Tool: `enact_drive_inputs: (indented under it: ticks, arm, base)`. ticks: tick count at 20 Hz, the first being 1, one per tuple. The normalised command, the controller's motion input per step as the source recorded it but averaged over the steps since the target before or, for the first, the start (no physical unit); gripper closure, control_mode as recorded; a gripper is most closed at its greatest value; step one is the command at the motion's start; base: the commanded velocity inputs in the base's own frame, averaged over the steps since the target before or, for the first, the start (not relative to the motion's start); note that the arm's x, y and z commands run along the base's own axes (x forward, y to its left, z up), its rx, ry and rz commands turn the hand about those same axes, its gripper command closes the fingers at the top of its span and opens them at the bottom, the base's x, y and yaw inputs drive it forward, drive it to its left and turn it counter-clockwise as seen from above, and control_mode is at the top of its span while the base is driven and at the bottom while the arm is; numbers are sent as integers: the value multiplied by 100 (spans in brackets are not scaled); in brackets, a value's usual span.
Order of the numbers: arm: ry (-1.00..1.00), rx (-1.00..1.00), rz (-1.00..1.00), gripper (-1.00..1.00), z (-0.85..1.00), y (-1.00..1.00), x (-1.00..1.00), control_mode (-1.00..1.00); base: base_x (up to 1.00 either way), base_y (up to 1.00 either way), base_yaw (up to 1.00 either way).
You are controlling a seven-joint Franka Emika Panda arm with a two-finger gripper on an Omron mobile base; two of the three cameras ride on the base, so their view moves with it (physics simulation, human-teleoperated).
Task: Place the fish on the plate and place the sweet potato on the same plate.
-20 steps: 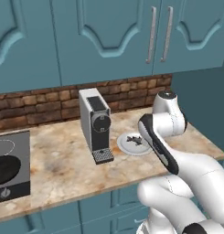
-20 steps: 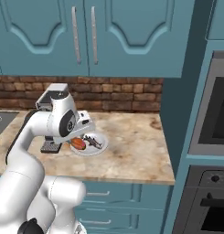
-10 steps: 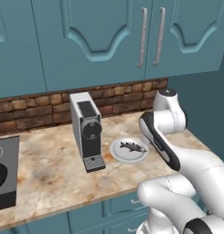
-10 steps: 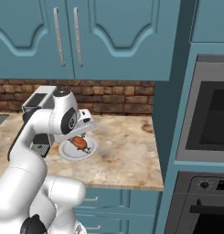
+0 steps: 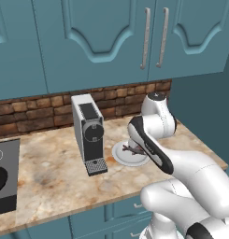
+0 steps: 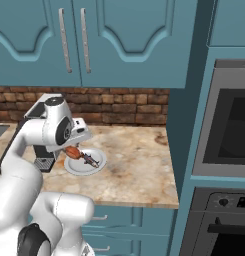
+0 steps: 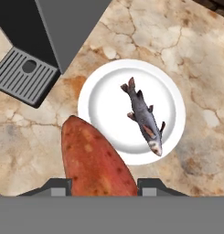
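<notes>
We hold the sweet potato (image 7: pixel 96 157) clamped between our gripper (image 7: pixel 103 185) fingers. In the hand view it rises from the bottom centre, and its tapered free end reaches up and to the left, so its long axis runs from lower right to upper left of that frame. In the right base view the sweet potato (image 6: pixel 72 152) hangs at the gripper (image 6: pixel 74 148), just above the left part of the plate (image 6: pixel 77 169).

The fish (image 7: pixel 143 116) already lies on the plate (image 7: pixel 99 105), right of the plate's centre in the hand view, with its tail toward the top of the frame and its head toward the lower right. In the right base view the fish (image 6: pixel 90 159) sits just right of the hanging tuber.

The relation that matters for the coming move is this: seen along the gripper, the tip of the sweet potato overlaps the lower left rim of the plate, while most of its body lies over the counter (image 7: pixel 31 137) below the rim. The bare part of the plate lies up and slightly right of the tuber, left of the fish. We judge that the gripper needs to shift that way before letting go, so the tuber lands fully on the plate beside the fish. The coffee machine (image 5: pixel 89 132) stands close at the plate's left in the left base view, and its drip tray (image 7: pixel 25 77) shows at the upper left of the hand view.
</notes>
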Motion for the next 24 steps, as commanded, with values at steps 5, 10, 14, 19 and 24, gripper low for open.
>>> enact_drive_inputs:
  ticks: [5, 10, 14, 19, 24]
  arm:
    - [-3, 5, 0, 100, -1, 3, 26, -100]
    - [0, 1, 0, 100, -14, 0, 31, -100]
    - [0, 0, 0, 100, -26, 9, 31, -100]
    - [0, 0, 0, 100, -26, 10, 16, -100]
    - [0, 0, 0, 100, -22, 6, 4, -100]
  base:
    - [0, 0, 0]
    - [0, 0, 0]
    - [0, 0, 0]
    - [0, 0, 0]
    - [0, 0, 0]
